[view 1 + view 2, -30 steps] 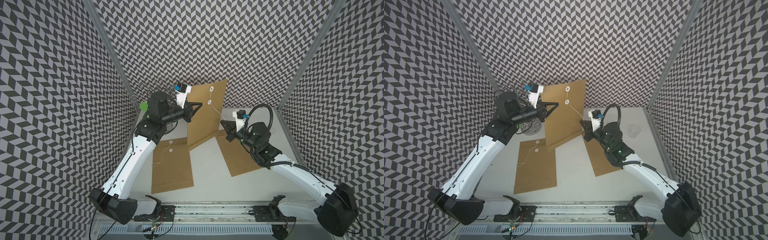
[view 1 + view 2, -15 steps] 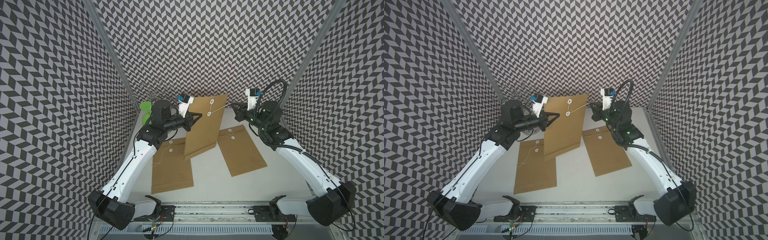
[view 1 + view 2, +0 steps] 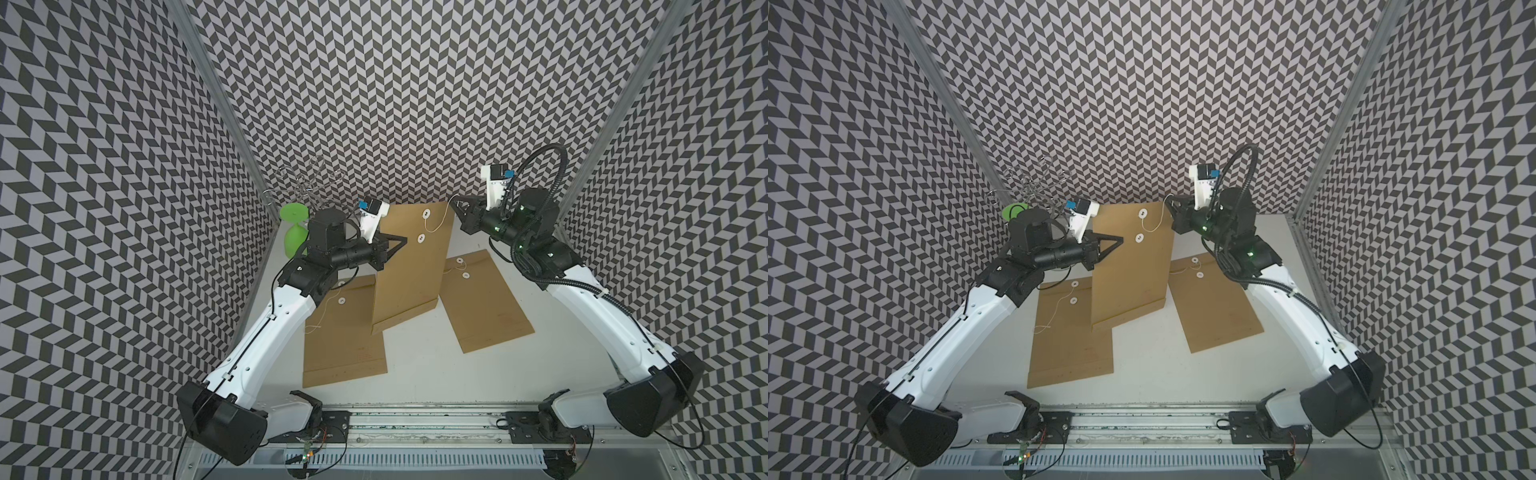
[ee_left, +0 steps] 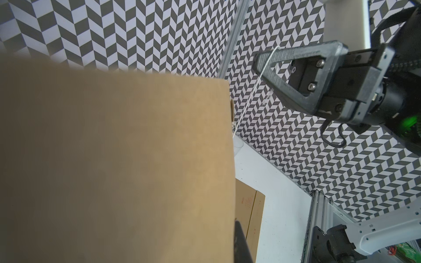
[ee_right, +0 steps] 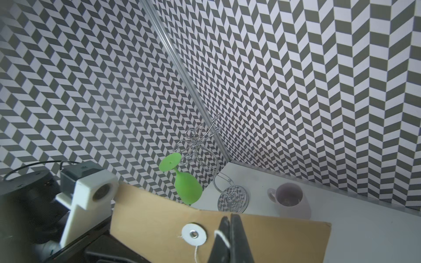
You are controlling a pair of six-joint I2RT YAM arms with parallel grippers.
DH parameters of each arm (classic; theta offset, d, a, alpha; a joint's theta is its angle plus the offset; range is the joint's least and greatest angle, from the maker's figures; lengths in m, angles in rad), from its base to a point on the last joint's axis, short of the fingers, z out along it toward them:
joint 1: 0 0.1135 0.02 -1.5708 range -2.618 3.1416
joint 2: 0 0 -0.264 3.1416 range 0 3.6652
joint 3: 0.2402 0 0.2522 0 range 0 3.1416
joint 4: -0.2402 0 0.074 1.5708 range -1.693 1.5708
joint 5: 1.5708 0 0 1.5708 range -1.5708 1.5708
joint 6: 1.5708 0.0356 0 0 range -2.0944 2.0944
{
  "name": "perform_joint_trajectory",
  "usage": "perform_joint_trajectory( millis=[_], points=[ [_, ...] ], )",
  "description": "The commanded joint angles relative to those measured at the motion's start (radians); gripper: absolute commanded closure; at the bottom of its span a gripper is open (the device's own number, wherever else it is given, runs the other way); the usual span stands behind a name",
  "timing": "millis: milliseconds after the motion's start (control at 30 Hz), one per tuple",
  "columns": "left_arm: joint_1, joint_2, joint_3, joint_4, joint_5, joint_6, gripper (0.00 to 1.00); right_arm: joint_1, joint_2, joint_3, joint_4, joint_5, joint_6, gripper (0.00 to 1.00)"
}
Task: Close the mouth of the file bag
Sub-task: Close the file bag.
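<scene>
- My left gripper [image 3: 404, 240] clamps the brown paper file bag [image 3: 409, 274] by its nearest edge; probably light, bendable.
- My right gripper [image 3: 455, 205] pinches its white string [image 5: 221, 236] at my fingertips; probably limp, slippery.

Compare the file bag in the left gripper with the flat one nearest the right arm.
Pose: the held file bag stands raised, its edge clamped in the left gripper; the flat file bag lies on the table. String: the held file bag's string runs to the shut right gripper; the flat file bag's lies slack on it. Both are brown with two white discs.
</scene>
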Motion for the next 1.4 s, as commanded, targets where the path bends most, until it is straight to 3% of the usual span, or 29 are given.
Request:
perform_joint_trajectory(
  millis=[0, 600, 1000, 1367],
  points=[
    [-0.004, 0.009, -0.005, 0.072, 0.012, -0.040, 1.00, 0.032, -0.017, 0.041, 0.004, -0.013, 0.010, 1.00],
    [-0.018, 0.031, -0.084, 0.265, 0.005, -0.304, 1.00, 0.278, 0.059, 0.095, 0.066, -0.049, 0.083, 1.00],
    [0.051, 0.006, -0.055, 0.428, 0.127, -0.398, 1.00, 0.285, 0.017, -0.046, 0.130, -0.107, 0.153, 1.00],
    [0.064, 0.009, 0.006, 0.447, 0.194, -0.399, 1.00, 0.249, -0.032, -0.129, 0.088, -0.122, 0.130, 1.00]
  ],
)
